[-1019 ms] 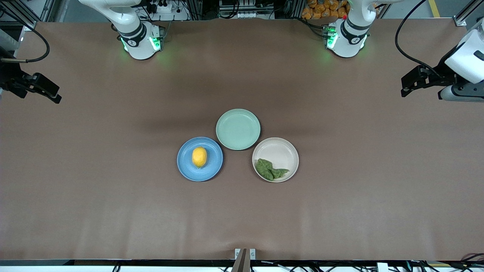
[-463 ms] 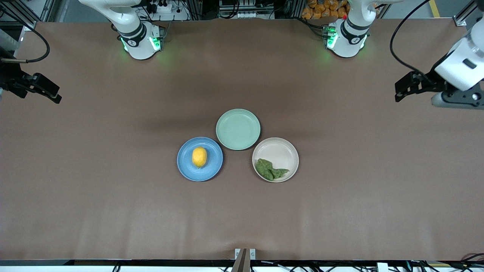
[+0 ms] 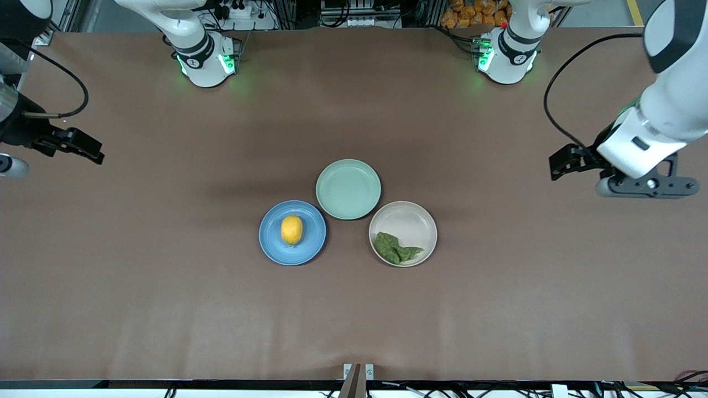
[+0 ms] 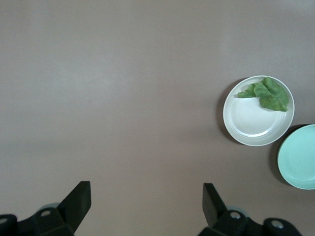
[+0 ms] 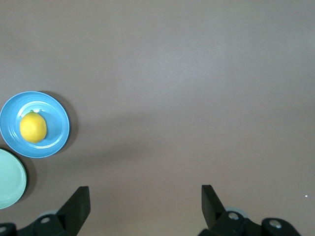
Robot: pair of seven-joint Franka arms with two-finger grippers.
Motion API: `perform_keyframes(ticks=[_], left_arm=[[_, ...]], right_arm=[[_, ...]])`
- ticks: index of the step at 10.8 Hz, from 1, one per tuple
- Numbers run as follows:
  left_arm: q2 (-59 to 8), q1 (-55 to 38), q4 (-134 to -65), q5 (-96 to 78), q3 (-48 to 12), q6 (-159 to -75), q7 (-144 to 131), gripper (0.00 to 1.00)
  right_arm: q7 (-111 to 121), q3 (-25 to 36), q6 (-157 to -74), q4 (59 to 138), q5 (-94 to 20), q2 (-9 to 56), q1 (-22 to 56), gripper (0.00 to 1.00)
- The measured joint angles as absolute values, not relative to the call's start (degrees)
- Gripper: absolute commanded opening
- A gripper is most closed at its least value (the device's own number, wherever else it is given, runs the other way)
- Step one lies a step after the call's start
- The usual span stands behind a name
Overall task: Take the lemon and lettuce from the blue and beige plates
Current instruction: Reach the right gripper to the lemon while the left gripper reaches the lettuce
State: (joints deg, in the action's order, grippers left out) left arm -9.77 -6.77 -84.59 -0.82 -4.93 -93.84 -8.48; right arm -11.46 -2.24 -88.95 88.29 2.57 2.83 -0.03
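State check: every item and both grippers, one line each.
Lemon: on blue plate, untouched.
Lettuce: on beige plate, untouched.
Green plate: empty.
Left gripper: open, over bare table.
Right gripper: open, over bare table.

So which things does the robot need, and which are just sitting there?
Needed:
- lemon on the blue plate
- lettuce on the beige plate

Just sitting there:
- green plate, with nothing on it
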Motion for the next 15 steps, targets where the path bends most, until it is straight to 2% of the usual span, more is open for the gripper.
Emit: perform_keyframes(ticks=[7, 12, 15], left_arm=[[-21.87, -9.12, -85.18, -6.20, -5.27, -101.50, -8.55, 1.00], [-27.56, -12.21, -85.14, -6.22, -5.46, -107.46, -16.27, 1.00], [-30.73, -15.41, -85.15, -6.22, -5.53, -113.30, -24.42, 1.00]], right_arm=[[-11.47, -2.38, -89.81, 88.42, -1.72, 13.35, 1.55, 1.00], [-13.02, -2.40, -98.90, 88.36, -4.95, 17.70, 6.37, 1.00], [-15.47, -2.43, -107.34, 88.45, -5.45, 21.76, 11.23, 1.00]])
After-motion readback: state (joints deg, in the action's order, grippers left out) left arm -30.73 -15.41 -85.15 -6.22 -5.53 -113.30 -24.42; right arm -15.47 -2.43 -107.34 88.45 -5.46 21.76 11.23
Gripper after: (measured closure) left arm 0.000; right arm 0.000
